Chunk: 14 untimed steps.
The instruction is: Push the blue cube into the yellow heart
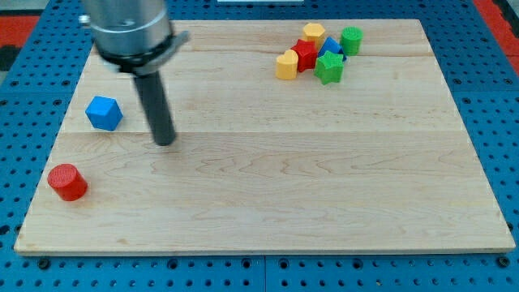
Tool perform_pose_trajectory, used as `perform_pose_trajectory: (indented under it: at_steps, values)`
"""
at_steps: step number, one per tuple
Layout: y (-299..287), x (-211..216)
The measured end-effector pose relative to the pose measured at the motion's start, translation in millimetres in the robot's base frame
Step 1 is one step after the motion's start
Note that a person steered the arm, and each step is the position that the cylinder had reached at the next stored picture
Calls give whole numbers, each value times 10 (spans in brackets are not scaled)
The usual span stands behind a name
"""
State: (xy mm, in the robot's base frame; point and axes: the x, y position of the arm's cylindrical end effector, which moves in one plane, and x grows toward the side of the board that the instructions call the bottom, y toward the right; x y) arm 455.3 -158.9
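The blue cube (104, 113) sits on the wooden board (268, 186) at the view's left. The yellow heart (286, 65) lies far off at the view's upper right, at the left end of a cluster of blocks. My tip (165, 141) rests on the board just right of the blue cube and slightly below it, a short gap apart from it. The dark rod rises from the tip to the grey arm body at the view's top left.
The cluster beside the yellow heart holds a red block (306, 53), a yellow hexagon (314, 33), a blue block (330, 47), a green star (328, 69) and a green cylinder (351, 40). A red cylinder (66, 182) stands at the lower left.
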Motion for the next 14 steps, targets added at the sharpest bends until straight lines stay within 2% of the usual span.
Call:
perform_pose_trajectory:
  at_steps: [1,2,4,5,6,7,8,10,11,13,14]
  values:
    - [-750,-9]
    - [-840,-403]
    - [-259,-1212]
    - [-641,-1307]
    - [-669,-1366]
    - [-215,-1664]
    - [-142,-1817]
    - [923,-1773]
    - [1271,-1759]
    - [966,-1382]
    - [1325,-1372]
